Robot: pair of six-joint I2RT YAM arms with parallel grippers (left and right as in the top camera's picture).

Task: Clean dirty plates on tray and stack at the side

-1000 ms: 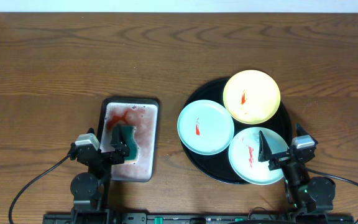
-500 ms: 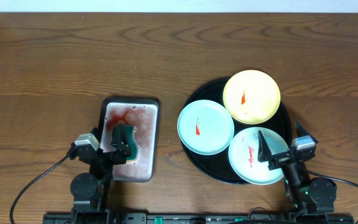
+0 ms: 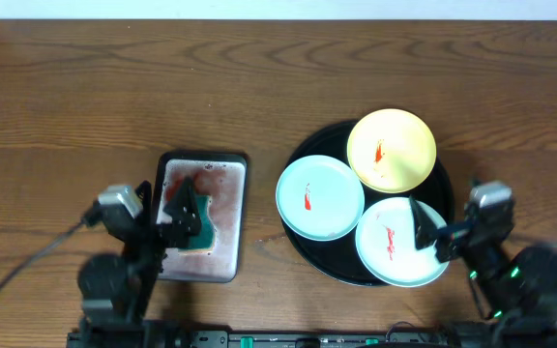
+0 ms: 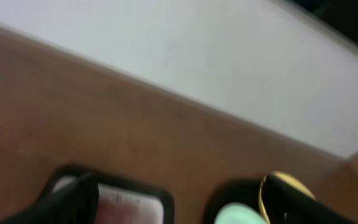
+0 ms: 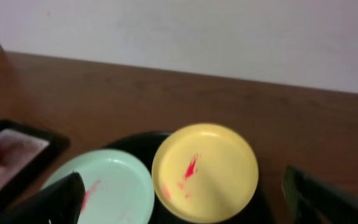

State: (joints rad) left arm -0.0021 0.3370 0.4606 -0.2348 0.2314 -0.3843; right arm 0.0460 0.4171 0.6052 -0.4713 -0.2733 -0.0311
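The black tray [image 3: 303,155] holds three dirty plates, each with red smears: a yellow one [image 3: 392,150] at the back, a pale blue-green one [image 3: 320,198] on the left and another pale blue-green one [image 3: 395,242] at the front right. My right gripper [image 3: 445,227] is open and empty over the tray's front right edge. The right wrist view shows the yellow plate [image 5: 205,171] and the left pale plate [image 5: 114,186] between its open fingers [image 5: 188,199]. My left gripper [image 3: 167,217] is open above the metal pan, beside the green sponge [image 3: 201,224]. Its wrist view is blurred.
The rectangular metal pan [image 3: 201,217] holds reddish water and the sponge. It stands left of the tray. Bare dark wood tabletop [image 3: 211,87] stretches across the back and far left. A pale wall runs behind the table [image 5: 197,31].
Both arms have risen from their resting pose. The left gripper has moved back over the pan. The right gripper has shifted slightly right. The plates have not moved.
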